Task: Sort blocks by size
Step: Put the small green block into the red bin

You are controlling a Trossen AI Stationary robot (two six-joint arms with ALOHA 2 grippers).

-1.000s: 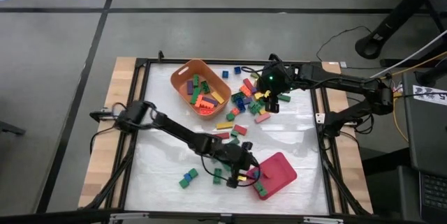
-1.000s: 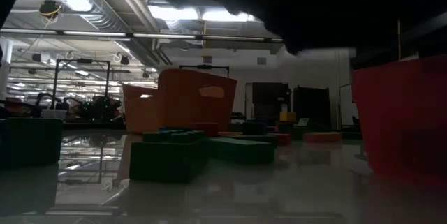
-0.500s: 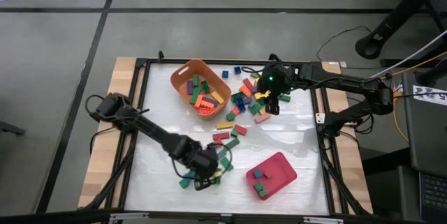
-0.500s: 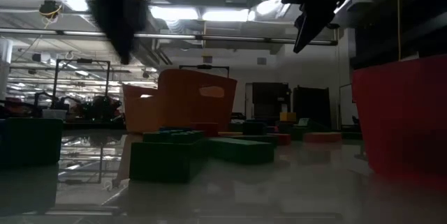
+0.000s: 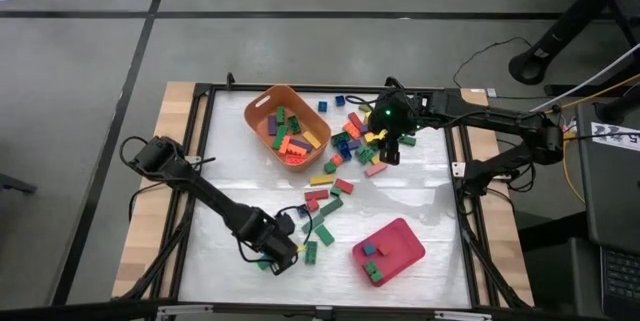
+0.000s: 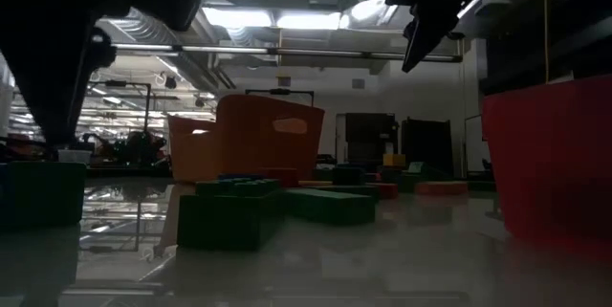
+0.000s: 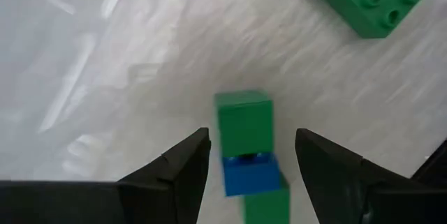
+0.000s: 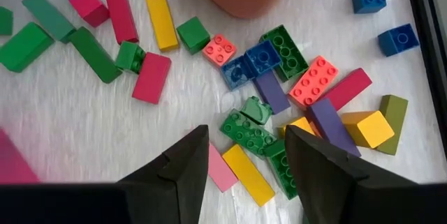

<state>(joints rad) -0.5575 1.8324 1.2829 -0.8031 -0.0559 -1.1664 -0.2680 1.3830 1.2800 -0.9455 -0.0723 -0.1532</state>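
L arm is stretched from the table's left edge diagonally toward the front centre, elbow low, wrist bent down. L gripper (image 5: pixel 277 253) is held just above the white tabletop (image 5: pixel 420 201), jaws apart, nothing clamped. In the L wrist view a small stack (image 7: pixel 246 151) is framed between the two dark fingers (image 7: pixel 183 165): green cube, blue square under it, more green below; no contact w/ either finger can be seen. A larger green brick (image 7: pixel 363 1), studs up, lies well apart from it.

R arm is reached in from the right rail, forearm nearly level, wrist over the back-right pile. R gripper (image 5: pixel 393 147) hovers above the blocks (image 8: pixel 279 84), jaws spread, empty.

Blocks are hard glossy plastic, some studded: long rectangles in red, yellow, green, purple; small squares in blue, pink, orange. Most are heaped beside the tub (image 5: pixel 288 124), some scattered mid-table, a few near the L gripper. The tub is orange, rounded, smooth-walled, w/ several long bricks inside. The tray (image 5: pixel 393 244) is pink-red, rectangular, set front right, w/ a few small squares in it. Tabletop is shiny white, streaked, framed by black rails.
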